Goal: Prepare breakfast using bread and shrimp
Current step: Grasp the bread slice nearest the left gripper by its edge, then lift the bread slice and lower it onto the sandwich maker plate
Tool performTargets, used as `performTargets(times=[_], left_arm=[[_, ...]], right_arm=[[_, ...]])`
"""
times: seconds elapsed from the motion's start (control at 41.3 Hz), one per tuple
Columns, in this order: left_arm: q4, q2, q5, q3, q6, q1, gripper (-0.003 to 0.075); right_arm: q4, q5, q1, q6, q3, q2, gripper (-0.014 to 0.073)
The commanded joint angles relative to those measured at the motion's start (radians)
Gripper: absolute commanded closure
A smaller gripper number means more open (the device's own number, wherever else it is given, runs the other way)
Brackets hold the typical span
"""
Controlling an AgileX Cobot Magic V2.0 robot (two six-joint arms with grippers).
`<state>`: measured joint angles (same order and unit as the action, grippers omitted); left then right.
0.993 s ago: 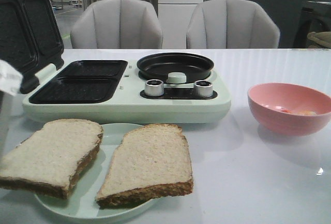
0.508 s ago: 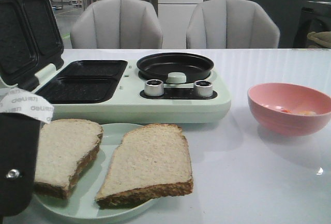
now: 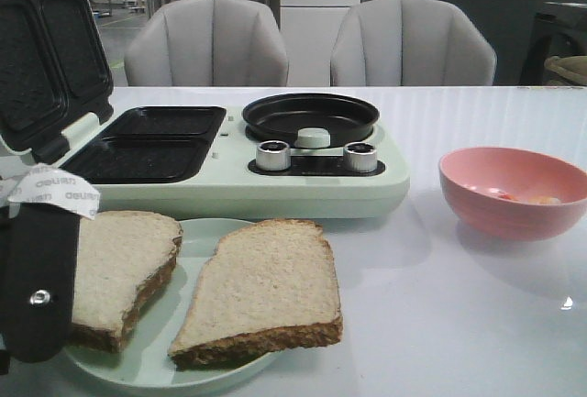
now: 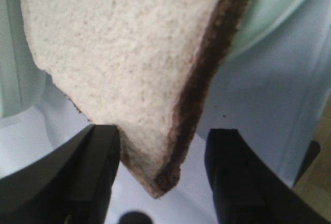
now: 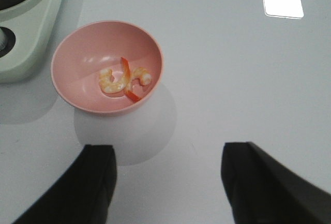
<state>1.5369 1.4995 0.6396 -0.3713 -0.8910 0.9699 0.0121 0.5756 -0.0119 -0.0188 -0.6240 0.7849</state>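
The sandwich maker (image 3: 229, 163) sits open behind the plate (image 3: 197, 232) holding two bread slices (image 3: 261, 287). The left gripper (image 4: 161, 175), jaws apart, straddles the left slice's corner (image 4: 155, 146); it should close squarely on the crust. Shrimp (image 5: 124, 79) wait in the bowl (image 5: 72, 58) under the right gripper (image 5: 168, 182), jaws apart.

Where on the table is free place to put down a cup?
Bare table lies between the plate and the pink bowl, and in front of the bowl. The left side is crowded: cooker, bread, left hand.

place: dining area | cues: padded chairs (image 3: 206, 41), white table (image 3: 477, 324), sandwich maker (image 3: 229, 154)
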Motion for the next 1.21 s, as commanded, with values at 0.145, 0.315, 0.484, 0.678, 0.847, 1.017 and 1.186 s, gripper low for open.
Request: performTargets(times=[0.145, 0.315, 0.484, 0.678, 0.847, 1.017, 1.186], left_arm=[[0.132, 0.037, 0.060, -0.021, -0.114, -0.017, 0.0293], [0.146, 0.047, 0.066, -0.021, -0.141, -0.017, 0.0386], [0.146, 0.043, 0.072, -0.021, -0.147, -0.017, 0.0554], [0.115, -0.007, 0.085, -0.021, -0.148, 0.015, 0.0619], [0.095, -0.087, 0.215, -0.021, -0.148, 0.106, 0.0619], [0.097, -0.176, 0.376, -0.021, -0.140, 0.213, 0.0619], [0.142, -0.265, 0.495, -0.021, -0.118, 0.275, 0.0619]], right_arm=[[0.008, -0.063, 0.004, 0.004, -0.036, 0.000, 0.0045], [0.008, -0.063, 0.004, 0.004, -0.036, 0.000, 0.0045], [0.008, -0.063, 0.004, 0.004, -0.036, 0.000, 0.0045], [0.008, -0.063, 0.004, 0.004, -0.036, 0.000, 0.0045], [0.008, -0.063, 0.004, 0.004, -0.036, 0.000, 0.0045], [0.008, -0.063, 0.004, 0.004, -0.036, 0.000, 0.0045], [0.008, -0.063, 0.004, 0.004, -0.036, 0.000, 0.0045]])
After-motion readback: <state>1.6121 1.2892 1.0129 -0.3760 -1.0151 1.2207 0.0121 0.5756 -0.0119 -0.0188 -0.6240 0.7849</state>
